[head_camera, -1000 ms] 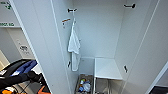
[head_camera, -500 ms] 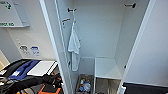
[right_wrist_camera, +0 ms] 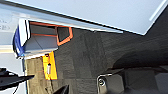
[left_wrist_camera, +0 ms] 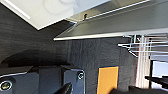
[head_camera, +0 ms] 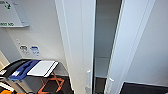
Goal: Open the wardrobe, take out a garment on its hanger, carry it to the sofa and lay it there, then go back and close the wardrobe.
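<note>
From the head view, the tall white wardrobe [head_camera: 77, 45] stands close in front, its two flat doors still partly open with a fairly wide gap between their inner edges. Through that opening a pale inner wall and a low shelf edge can be made out. Two small white vertical handles [head_camera: 88, 78] sit low on the facing door edges, one on either side of the gap. To the left, against the white wall, a folding stand with orange crossed legs [head_camera: 51, 83] carries a flat white board and a blue-and-black case, leaving a strip of dark carpet between it and the wardrobe. A white wall panel [head_camera: 12, 13] up in the corner bears green lettering too blurred to read; two small stickers lower down are also unreadable.

In the left wrist view, dark grey carpet [left_wrist_camera: 90, 57] runs up to the bottom edge of a white door, with an orange rectangle lying on the floor nearby. The left fingers are open.

In the right wrist view, the same carpet meets the white door's edge, and the orange-legged stand sits beside it. The right fingers are open too.
</note>
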